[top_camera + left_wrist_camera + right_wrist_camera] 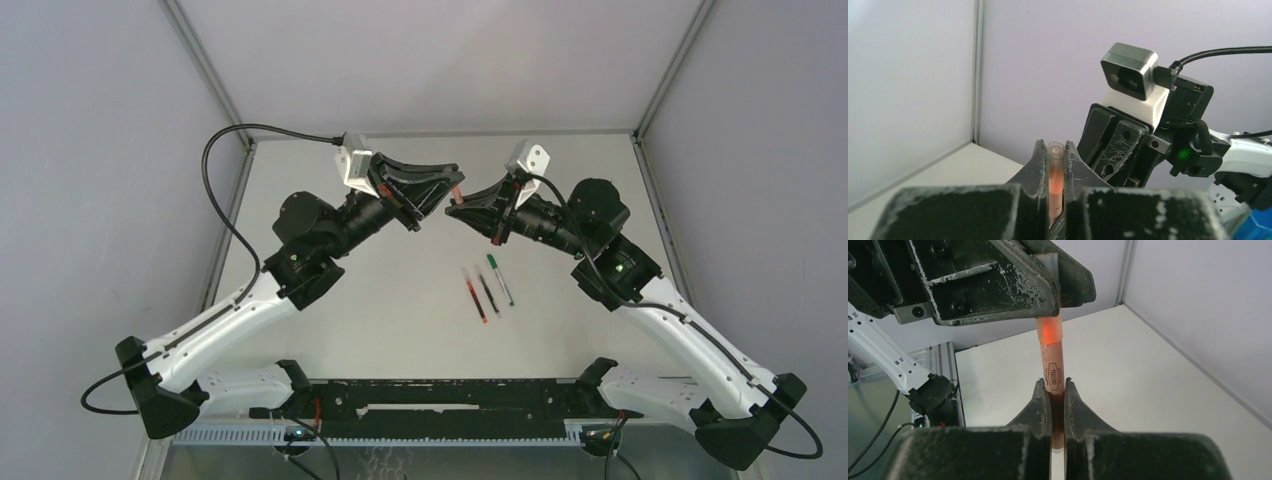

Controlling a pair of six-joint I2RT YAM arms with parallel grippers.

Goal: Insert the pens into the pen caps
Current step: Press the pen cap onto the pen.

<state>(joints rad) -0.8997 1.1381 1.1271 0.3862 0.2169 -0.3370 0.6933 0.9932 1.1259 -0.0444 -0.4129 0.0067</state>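
The left gripper hangs above the table, jaws pressed together on a translucent red cap. The cap meets the red pen in mid-air between the two arms. In the right wrist view the pen's end sits inside the cap sleeve; how deep cannot be told. The right gripper pinches the red pen's barrel tight, right at the printed label. Three pens (red, black, green) lie side by side on the table, nearer and slightly right of the meeting point, apart from both arms. Whether they're capped is too small to tell.

Step in hand, as a judgement: seating the pen in the cap. To do it well:
- Keep the pen and cap axes in one line.
- Push straight along the barrel, with no sideways load.
- Keep both grips firm so neither piece slips.
- Stop once the cap seats.
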